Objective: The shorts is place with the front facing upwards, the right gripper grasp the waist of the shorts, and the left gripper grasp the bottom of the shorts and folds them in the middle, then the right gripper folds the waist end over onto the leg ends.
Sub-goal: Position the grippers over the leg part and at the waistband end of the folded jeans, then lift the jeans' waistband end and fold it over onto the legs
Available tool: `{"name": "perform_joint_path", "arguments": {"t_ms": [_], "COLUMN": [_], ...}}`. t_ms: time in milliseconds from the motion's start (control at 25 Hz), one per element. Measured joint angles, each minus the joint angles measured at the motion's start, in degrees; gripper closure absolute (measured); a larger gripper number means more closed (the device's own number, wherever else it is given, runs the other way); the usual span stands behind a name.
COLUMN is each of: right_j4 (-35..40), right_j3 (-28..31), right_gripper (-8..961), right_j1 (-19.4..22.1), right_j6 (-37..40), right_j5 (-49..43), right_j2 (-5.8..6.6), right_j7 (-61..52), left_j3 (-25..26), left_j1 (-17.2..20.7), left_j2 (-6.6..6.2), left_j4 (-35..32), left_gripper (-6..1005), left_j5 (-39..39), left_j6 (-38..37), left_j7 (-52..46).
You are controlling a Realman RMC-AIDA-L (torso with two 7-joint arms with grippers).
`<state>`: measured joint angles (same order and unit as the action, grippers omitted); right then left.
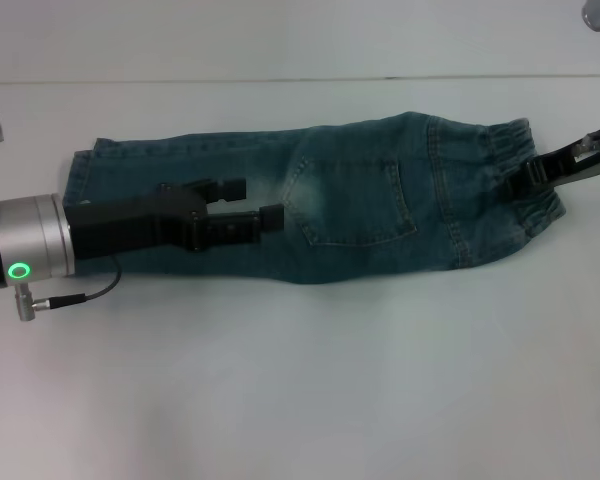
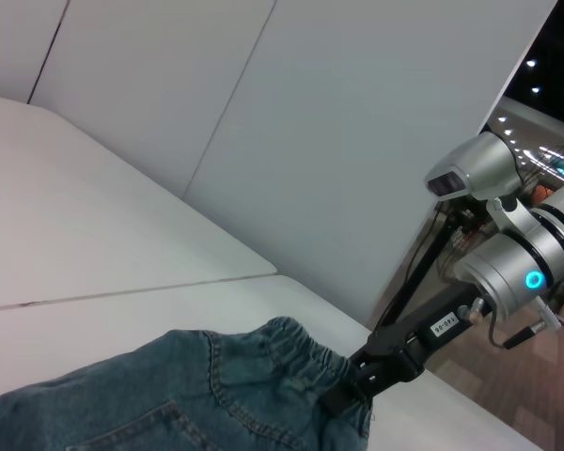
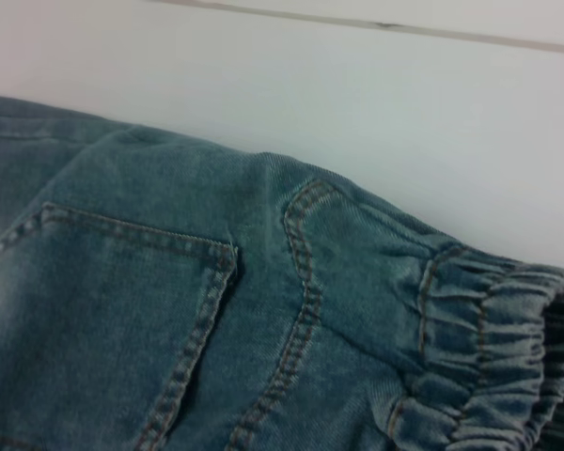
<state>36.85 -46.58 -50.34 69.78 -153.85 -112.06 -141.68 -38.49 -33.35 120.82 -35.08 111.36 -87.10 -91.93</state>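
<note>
Shorts (image 1: 360,200) of blue-green denim, already folded lengthwise into one long strip, lie flat across the white table (image 1: 300,400) in my head view, stitched back pocket (image 1: 355,200) facing up. Their gathered elastic waist (image 1: 515,180) is on my right and the straight leg hems (image 1: 80,185) on my left. My left gripper (image 1: 255,203), black with a silver wrist and a green light, sits over the leg half with its two fingers spread apart and nothing between them. My right gripper (image 1: 525,178), black with a white label, has its tips pressed into the waistband, closing on the puckered cloth. From the left wrist camera I see the waist (image 2: 301,362) bunched up, and the right gripper (image 2: 357,390) biting its edge, fingers still closing on the fabric. From the right wrist camera I get only denim: the pocket corner (image 3: 202,272), a curved seam, and the ruffled band (image 3: 489,348) against the pale table (image 3: 357,94); that arm's own fingers do not show there
</note>
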Motion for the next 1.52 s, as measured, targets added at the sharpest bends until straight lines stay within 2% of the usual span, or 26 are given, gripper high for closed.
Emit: {"name": "perform_joint_path", "arguments": {"t_ms": [320,440,680,880,960,1120,1240,1360,1520], "right_j4": [1.05,1.69,6.38,10.65,12.01,14.47,14.98,15.05,15.26], "right_j3": [0.35,0.52,0.60,0.73,1.24,4.68,7.34,9.35,10.23], "right_gripper": [642,825,843,843,843,843,842,842,842], "right_j1": [-0.02,0.03,1.73,4.00,4.82,6.25,6.73,7.33,7.61], "right_j6": [1.04,1.96,6.77,13.25,15.92,20.52,23.78,26.51,28.74], "right_j5": [0.05,0.05,1.55,5.48,6.82,9.19,10.92,13.33,14.74], "right_j2": [0.00,0.00,0.41,1.65,2.12,2.74,3.24,3.80,4.05], "right_j7": [0.83,1.12,1.24,1.73,1.80,2.60,3.54,4.09,4.13], "left_j3": [-0.01,-0.01,0.03,0.04,-0.46,-0.18,-0.05,0.04,0.28], "left_j1": [-0.33,-0.35,-0.50,-1.27,-2.17,-5.33,-7.03,-8.56,-10.43], "left_j2": [-0.14,-0.12,0.85,2.85,3.46,3.54,3.81,3.85,3.83], "left_j4": [0.43,0.45,0.93,2.08,4.49,12.09,18.24,23.53,30.06], "left_gripper": [79,92,117,139,183,341,467,597,682], "left_j5": [0.00,-0.02,-0.48,-2.28,-4.58,-10.10,-19.05,-27.84,-41.33], "left_j6": [0.66,1.40,6.18,13.49,16.32,23.93,29.39,31.55,33.29], "left_j7": [0.00,0.01,0.13,3.60,8.01,15.87,27.03,38.08,56.54]}}
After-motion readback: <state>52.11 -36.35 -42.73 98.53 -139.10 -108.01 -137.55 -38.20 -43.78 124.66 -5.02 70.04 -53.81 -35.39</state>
